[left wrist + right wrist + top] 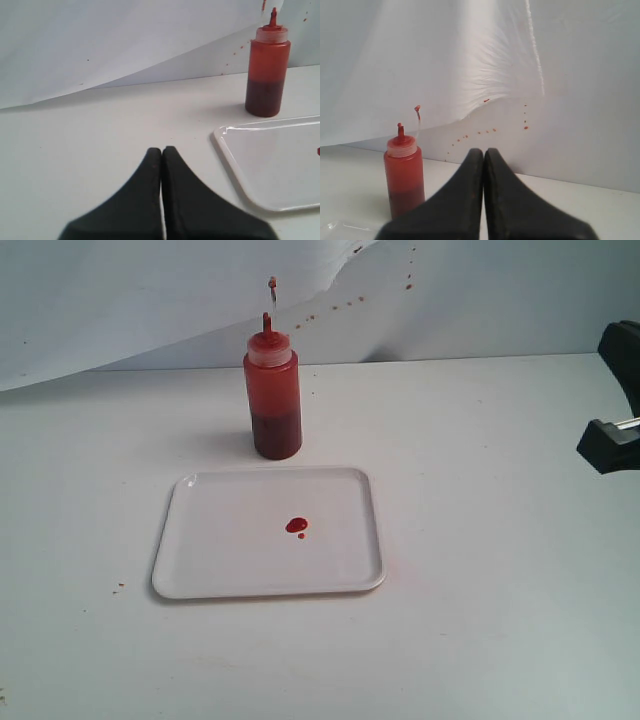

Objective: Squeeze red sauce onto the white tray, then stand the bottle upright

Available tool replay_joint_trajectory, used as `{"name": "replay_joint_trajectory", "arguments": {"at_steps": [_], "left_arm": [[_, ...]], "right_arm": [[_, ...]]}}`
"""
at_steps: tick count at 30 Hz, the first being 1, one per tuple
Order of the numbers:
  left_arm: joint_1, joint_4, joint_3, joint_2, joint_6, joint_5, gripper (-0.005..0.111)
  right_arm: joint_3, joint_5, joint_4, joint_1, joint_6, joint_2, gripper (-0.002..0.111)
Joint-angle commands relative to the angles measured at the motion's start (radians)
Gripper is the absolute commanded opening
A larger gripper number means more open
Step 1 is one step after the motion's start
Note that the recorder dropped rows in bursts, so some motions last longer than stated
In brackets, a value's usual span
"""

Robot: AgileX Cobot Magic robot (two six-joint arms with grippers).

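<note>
**One bottle [272, 400] upright behind the white tray [220, 552], both grippers closed**

Two pairs of black fingers are seen pressed together with nothing between them. The left gripper [161, 150] is held well above the white table [75, 160], off to one side of the tray [270, 165]. The right gripper [484, 151] is pointed toward the backdrop, and in its wrist view the foot of the bottle [404, 175] is partly covered by one finger [445, 205]. In the exterior view only a black arm part [610, 440] is shown at the right edge, well apart from tray and bottle.

Nearest on the table, the tray is laid flat with a long side toward the exterior camera. A few dark crumbs [118, 587] are scattered on the table near its left front corner. The red sauce [296, 525] is found near the tray's middle as a small glossy blob with a tinier drop just beside it.

Just behind the tray's far rim the bottle is stood upright, with darker liquid settled in its lower part. A pale screw cap [268, 350] is fitted on top, the red nozzle [267, 322] is pointed straight up, and the tip cap [271, 282] is held above it on a thin tether.

Farthest back, a creased white backdrop sheet [120, 300] is hung, and brownish-red specks [335, 308] are dotted across it to the right of the nozzle
</note>
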Motion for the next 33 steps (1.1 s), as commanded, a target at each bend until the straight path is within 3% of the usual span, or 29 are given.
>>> {"name": "replay_joint_trajectory", "arguments": {"at_steps": [1, 17, 22, 29, 33], "left_arm": [[0.049, -0.006, 0.005, -0.004, 0.004, -0.01, 0.0], [0.049, -0.006, 0.005, -0.004, 0.004, -0.01, 0.0], [0.049, -0.006, 0.005, -0.004, 0.004, -0.01, 0.0], [0.049, -0.006, 0.005, -0.004, 0.004, -0.01, 0.0], [0.049, -0.006, 0.005, -0.004, 0.004, -0.01, 0.0]], "right_arm": [[0.007, -0.01, 0.002, -0.007, 0.003, -0.005, 0.0], [0.007, 0.016, 0.002, -0.028, 0.003, -0.049, 0.0], [0.007, 0.031, 0.002, -0.134, 0.003, -0.239, 0.0], [0.007, 0.113, 0.002, -0.415, -0.053, -0.58, 0.0], [0.007, 0.233, 0.002, -0.474, -0.078, -0.702, 0.0]]}}
